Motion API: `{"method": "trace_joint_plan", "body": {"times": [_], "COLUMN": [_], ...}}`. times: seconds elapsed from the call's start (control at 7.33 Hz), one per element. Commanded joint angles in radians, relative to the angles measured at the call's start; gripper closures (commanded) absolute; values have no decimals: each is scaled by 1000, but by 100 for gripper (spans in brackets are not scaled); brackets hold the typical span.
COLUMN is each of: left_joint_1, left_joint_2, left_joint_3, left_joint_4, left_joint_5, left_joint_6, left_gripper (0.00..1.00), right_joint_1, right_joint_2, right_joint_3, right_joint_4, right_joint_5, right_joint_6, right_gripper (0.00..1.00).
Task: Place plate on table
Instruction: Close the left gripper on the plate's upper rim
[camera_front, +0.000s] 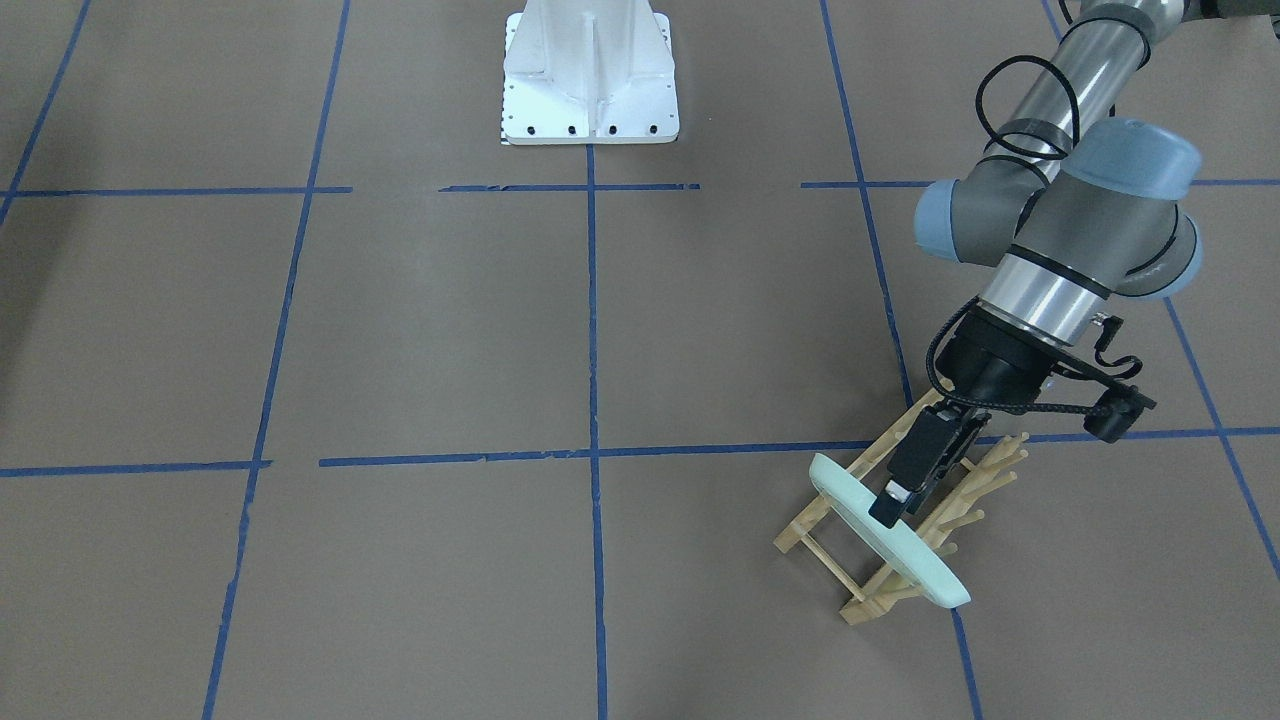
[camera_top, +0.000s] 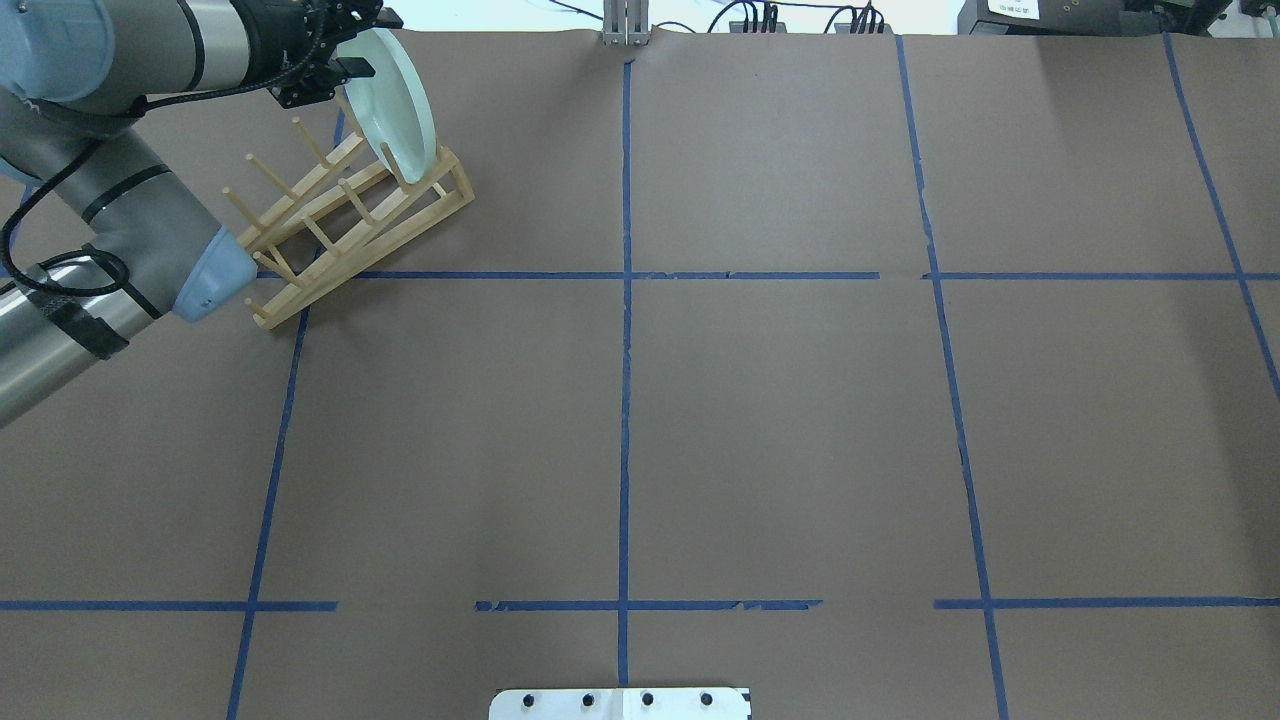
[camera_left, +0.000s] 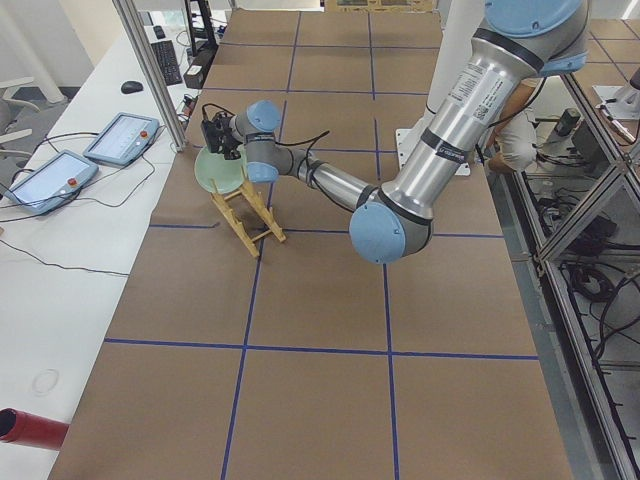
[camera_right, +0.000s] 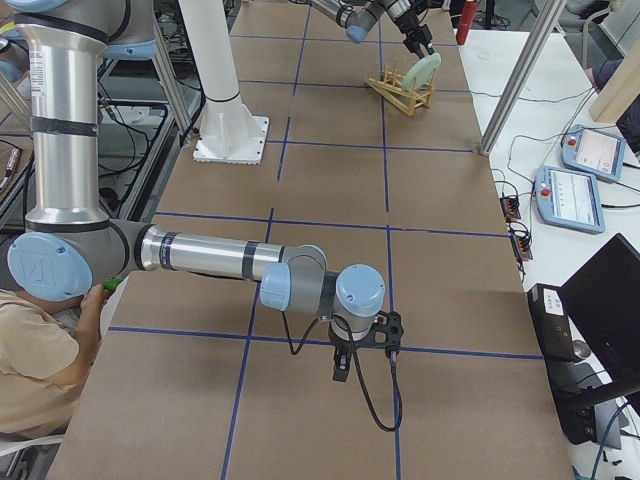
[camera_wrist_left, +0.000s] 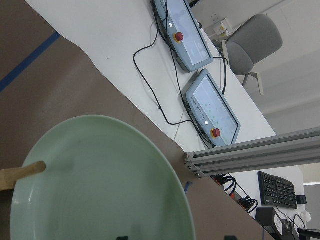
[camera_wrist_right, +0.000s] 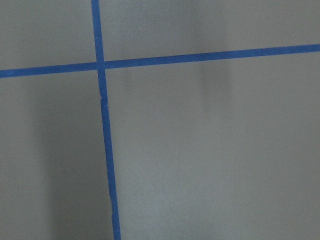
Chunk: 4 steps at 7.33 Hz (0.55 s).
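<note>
The pale mint-green plate (camera_front: 925, 570) stands on edge in the far end of the light wooden dowel rack (camera_front: 808, 520), near the brown table's (camera_front: 450, 330) left far corner. In the overhead view the plate (camera_top: 395, 100) leans in the rack (camera_top: 400, 238). My left gripper (camera_front: 893, 503) is at the plate's upper rim, and it also shows in the overhead view (camera_top: 345, 70). In the left wrist view the plate (camera_wrist_left: 100, 185) fills the lower half; two fingertips wide apart straddle its rim, open. My right gripper (camera_right: 340, 368) hangs low over bare table; I cannot tell its state.
The white robot base (camera_front: 590, 75) stands at the table's middle on the robot's side. Beyond the table edge behind the rack are an aluminium post (camera_wrist_left: 250, 152), two teach pendants (camera_wrist_left: 212, 110) and cables on a white bench.
</note>
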Motion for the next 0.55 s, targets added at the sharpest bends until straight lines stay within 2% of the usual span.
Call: {"method": "trace_joint_plan", "body": {"times": [0.0,0.14,0.41], "left_joint_1": [-1,-1,-8], "left_joint_2": [-1,-3,-3], "left_joint_3": [5,4,-11], "left_joint_4": [4,4,10], "left_joint_5": [4,2,-4], "left_joint_6": [2,2,-1], "left_gripper": [86,100,100], "right_joint_1": [0,0,0], "right_joint_2": [0,0,0], "right_joint_3": [0,0,0], "right_joint_4": [0,0,0], "right_joint_5": [0,0,0], "right_joint_6": [0,0,0], "right_gripper": [0,0,0]}}
